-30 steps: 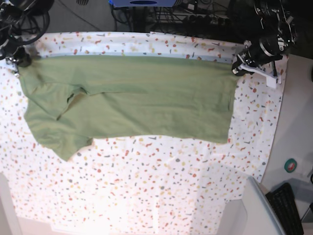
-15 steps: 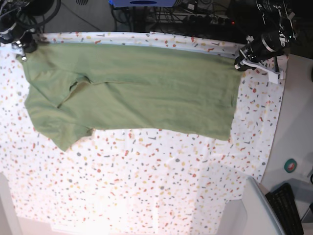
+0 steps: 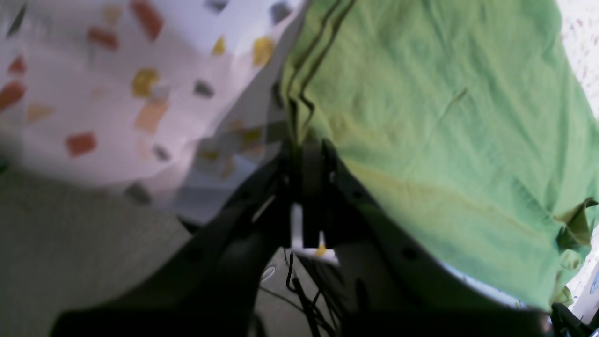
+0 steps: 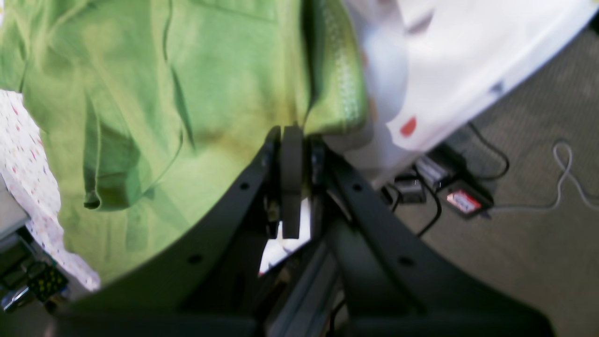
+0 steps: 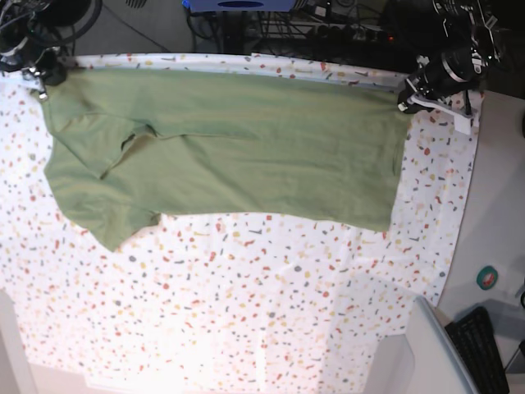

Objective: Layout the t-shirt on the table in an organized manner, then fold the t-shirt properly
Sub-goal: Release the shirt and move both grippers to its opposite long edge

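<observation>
Base view — both tools, left tool [image 5: 405,102] and right tool [image 5: 43,75], clamp t-shirt [image 5: 246,148] corners.

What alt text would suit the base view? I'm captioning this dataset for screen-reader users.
An olive-green short-sleeved cotton t-shirt lies spread across the far half of a white, colour-flecked tablecloth-covered table. The left gripper and the right gripper each pinch a far corner.

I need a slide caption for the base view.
Both grippers pinch the t-shirt at its far corners, spread over the table.
</observation>
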Available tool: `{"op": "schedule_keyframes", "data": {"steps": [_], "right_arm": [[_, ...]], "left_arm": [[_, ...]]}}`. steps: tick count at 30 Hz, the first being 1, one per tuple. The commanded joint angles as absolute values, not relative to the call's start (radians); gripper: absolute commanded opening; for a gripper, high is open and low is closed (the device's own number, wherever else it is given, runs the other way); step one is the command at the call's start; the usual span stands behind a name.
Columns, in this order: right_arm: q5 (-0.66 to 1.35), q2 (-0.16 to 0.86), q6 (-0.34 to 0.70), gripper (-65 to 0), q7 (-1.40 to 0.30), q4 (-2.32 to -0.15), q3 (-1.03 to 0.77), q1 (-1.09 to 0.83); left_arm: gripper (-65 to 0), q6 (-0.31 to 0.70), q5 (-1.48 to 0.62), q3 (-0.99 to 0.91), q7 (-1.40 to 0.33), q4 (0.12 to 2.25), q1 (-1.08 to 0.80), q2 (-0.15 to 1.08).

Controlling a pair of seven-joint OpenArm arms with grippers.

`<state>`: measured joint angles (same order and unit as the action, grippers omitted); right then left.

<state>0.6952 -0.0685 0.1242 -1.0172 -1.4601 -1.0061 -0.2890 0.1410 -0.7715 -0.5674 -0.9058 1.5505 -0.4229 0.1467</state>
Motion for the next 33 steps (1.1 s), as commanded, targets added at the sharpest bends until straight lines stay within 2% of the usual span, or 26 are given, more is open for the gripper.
{"op": "schedule_keyframes", "data": {"steps": [1,3,6,8,10,16,20,23,26,29,33], "right_arm": [[0.705,-0.054,0.128,-65.0,-1.018,-1.477,-1.013,-0.289],[0.705,-0.054,0.128,-65.0,-1.035,-1.478,-1.013,-0.289],[0.707,-0.054,0.128,-54.3,-1.059,-1.489,-1.015,-0.291],[0.707,-0.056,0.128,-50.0,-1.066,-1.512,-1.015,-0.298],[0.707,-0.068,0.128,-48.2,-1.064,-1.541,-1.015,-0.309],[0.707,-0.094,0.128,-42.8,-1.061,-1.662,-1.015,-0.341],[0.705,-0.090,0.128,-41.0,-1.058,-1.738,-1.015,-0.351],[0.699,-0.071,0.128,-40.8,-1.056,-1.759,-1.012,-0.314],[0.697,0.012,0.130,-40.5,-1.056,-1.693,-0.958,-0.223],[0.697,0.143,0.130,-36.0,-1.047,-1.538,-0.812,-0.114],[0.697,0.268,0.130,-32.3,-0.914,-1.337,-0.607,0.010]], "left_arm": [[-57.4,0.143,-0.785,-0.575,-0.895,1.570,-0.429,0.157],[-43.8,0.143,-0.786,-0.575,-0.895,1.570,-0.430,0.157],[-25.7,0.143,-0.786,-0.578,-0.895,1.570,-0.430,0.157],[-17.9,0.143,-0.786,-0.610,-0.898,1.570,-0.430,0.156],[-15.0,0.143,-0.788,-0.645,-0.898,1.572,-0.427,0.154],[-15.0,0.143,-0.788,-0.756,-0.900,1.583,-0.424,0.157],[-18.9,0.145,-0.788,-0.822,-0.900,1.638,-0.429,0.157],[-25.7,0.145,-0.788,-0.840,-0.898,1.675,-0.427,0.159],[-33.7,0.179,-0.786,-0.835,-0.897,1.699,-0.421,0.159],[-44.1,0.278,-0.780,-0.814,-0.895,1.698,-0.403,0.159],[-62.2,0.303,-0.780,-0.808,-0.900,1.690,-0.395,0.159]]}}
